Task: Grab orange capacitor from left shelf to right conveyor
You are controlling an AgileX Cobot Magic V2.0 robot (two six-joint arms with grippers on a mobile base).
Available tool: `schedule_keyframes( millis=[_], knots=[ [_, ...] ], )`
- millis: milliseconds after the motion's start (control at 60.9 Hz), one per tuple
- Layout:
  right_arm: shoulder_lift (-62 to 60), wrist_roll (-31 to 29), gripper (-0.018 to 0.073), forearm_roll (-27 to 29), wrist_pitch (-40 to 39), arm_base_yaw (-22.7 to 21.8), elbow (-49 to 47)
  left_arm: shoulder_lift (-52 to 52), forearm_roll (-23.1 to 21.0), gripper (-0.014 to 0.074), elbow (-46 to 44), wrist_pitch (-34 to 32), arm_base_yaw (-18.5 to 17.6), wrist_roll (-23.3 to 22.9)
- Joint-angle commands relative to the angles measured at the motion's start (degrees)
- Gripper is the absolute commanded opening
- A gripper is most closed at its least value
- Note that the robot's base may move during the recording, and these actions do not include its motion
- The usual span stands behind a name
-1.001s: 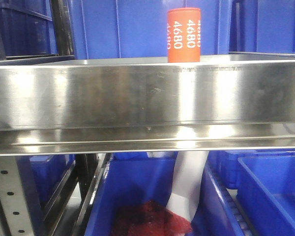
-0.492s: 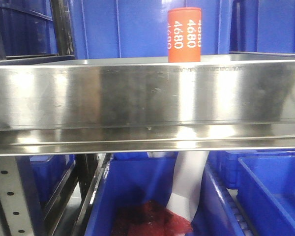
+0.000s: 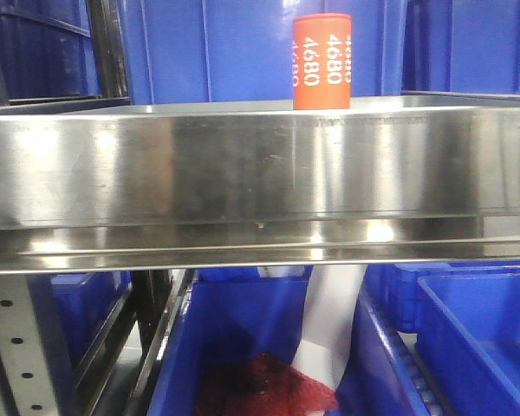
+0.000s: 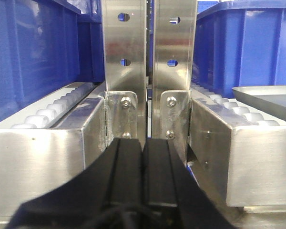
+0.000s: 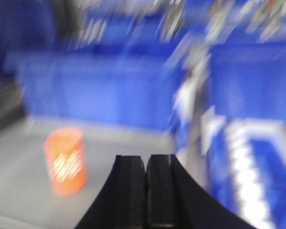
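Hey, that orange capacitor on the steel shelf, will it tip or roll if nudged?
Probably tippy: the orange capacitor stands upright, taller than wide. Toppled, its round side would likely roll on the smooth left shelf. Looks rigid.

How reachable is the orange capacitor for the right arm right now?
Probably yes: the orange capacitor stands on bare shelf ahead-left of the right gripper, nothing between. Jaws are shut; view is blurred.

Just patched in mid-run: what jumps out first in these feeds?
The orange capacitor stands upright on the left shelf against blue bins, right of centre in the front view. In the blurred right wrist view it sits picture-left of the shut right gripper, apart from it.
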Motion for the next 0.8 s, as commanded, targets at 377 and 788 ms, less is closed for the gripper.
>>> schedule_keyframes(
  millis=[377,788],
  knots=[
    [31.1,-0.8,0.0629,1.7,-2.1,8.8,-19.2,0.6,-0.3,-0.0105,-0.4,-5.2,-0.1,0.0],
    [40.9,-0.8,0.0625,5.7,-8.0,8.8,-21.0,0.6,-0.3,-0.0105,-0.4,-5.2,-0.1,0.0]
  ],
)
